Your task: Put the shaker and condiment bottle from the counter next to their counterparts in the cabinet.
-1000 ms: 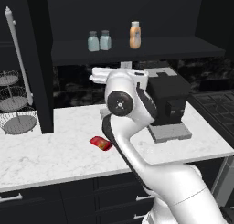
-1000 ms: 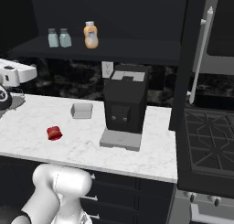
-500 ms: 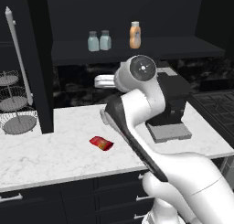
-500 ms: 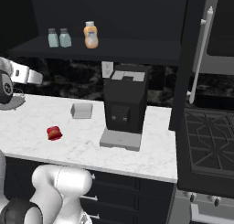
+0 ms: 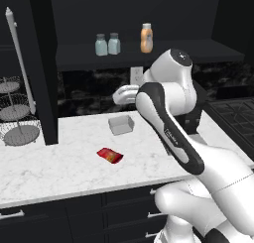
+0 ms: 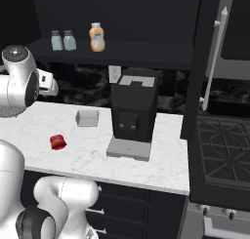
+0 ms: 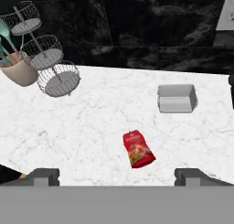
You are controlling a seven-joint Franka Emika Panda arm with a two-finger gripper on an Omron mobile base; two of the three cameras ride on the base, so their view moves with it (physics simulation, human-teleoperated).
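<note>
We see a dark kitchen with a white marble table (image 5: 59, 162) running beneath a black cabinet (image 5: 163, 9), whose shelf carries two pale teal-grey shakers (image 5: 107, 44) standing side by side and touching or nearly so, with an upright orange bottle (image 5: 146, 38) a little to their right. The red snack bag (image 7: 138, 149) lies flat on the table, well apart from everything else; in the hand view its long axis runs slightly tilted from that picture's vertical, one end toward the back wall and the other toward us. Beyond it sits a small grey open tray (image 7: 177, 98), and a black coffee machine (image 6: 133, 111) stands to the right of that. A tiered wire basket stand (image 7: 45, 58) occupies the far left of the table beside a beige utensil holder (image 7: 17, 71). Our gripper (image 7: 117, 175) hangs above the table, spread wide and empty, with the snack bag lying between its fingertips (image 7: 43, 175) in the hand view.
</note>
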